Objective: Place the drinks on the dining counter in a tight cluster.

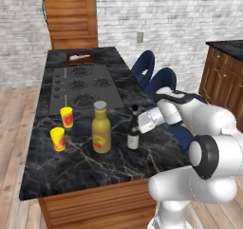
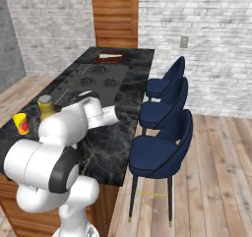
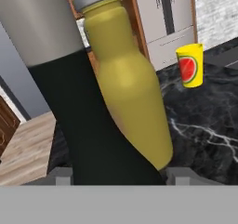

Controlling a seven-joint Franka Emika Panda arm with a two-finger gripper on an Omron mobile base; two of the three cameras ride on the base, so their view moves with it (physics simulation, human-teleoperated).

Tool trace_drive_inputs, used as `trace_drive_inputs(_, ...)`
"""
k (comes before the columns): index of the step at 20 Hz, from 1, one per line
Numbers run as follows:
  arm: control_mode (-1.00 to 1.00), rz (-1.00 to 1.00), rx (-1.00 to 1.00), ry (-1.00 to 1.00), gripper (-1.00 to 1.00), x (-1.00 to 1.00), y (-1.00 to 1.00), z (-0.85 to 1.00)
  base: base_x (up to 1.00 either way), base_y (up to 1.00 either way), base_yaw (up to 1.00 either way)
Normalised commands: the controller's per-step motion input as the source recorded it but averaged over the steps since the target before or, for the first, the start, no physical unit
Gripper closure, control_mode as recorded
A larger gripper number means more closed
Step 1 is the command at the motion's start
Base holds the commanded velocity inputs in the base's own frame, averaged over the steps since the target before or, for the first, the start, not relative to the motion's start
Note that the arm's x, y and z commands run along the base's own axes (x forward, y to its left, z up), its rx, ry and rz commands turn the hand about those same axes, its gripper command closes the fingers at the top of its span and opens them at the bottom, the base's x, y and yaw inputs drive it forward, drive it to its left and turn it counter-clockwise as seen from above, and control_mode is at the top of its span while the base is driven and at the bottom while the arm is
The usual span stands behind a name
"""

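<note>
On the dining counter [image 1: 95,168], in front of the cooktop, the mustard-yellow bottle [image 1: 101,130] with a grey cap stands upright. Just to its right stands the slim dark wine bottle [image 1: 133,138] with a white label. My gripper [image 1: 138,122] reaches in from the right and is shut on the wine bottle's upper part. In the hand view the wine bottle [image 3: 88,125] rises large and dark between my fingertips, and the yellow bottle [image 3: 130,88] stands right behind it, with a clear gap between them. From the right base view, the yellow bottle's top [image 2: 46,105] shows past my arm.
Two yellow cups with a watermelon print [image 1: 67,117] [image 1: 58,138] stand left of the bottles. The black cooktop [image 1: 80,88] lies behind them, with a brown board [image 1: 79,58] at the far end. Blue stools [image 2: 162,147] line the counter's right side.
</note>
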Motion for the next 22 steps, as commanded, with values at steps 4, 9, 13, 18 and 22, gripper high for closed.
trace_drive_inputs(4, -1.0, 0.0, 0.0, 0.0, 1.0, 0.3, 0.07, -0.03, 0.0, 0.0, 0.0)
trace_drive_inputs(9, -1.0, 0.0, 0.0, 0.0, 1.0, 0.3, 0.26, -0.02, 0.0, 0.0, 0.0)
trace_drive_inputs(13, -1.0, 0.0, 0.0, 0.0, 1.0, 0.12, 0.1, -0.1, 0.0, 0.0, 0.0)
trace_drive_inputs(18, -1.0, 0.0, 0.0, 0.0, 1.0, 0.0, 0.0, -0.31, 0.0, 0.0, 0.0)
trace_drive_inputs(22, -1.0, 0.0, 0.0, -0.02, 1.0, 0.0, 0.0, -0.34, 0.0, 0.0, 0.0)
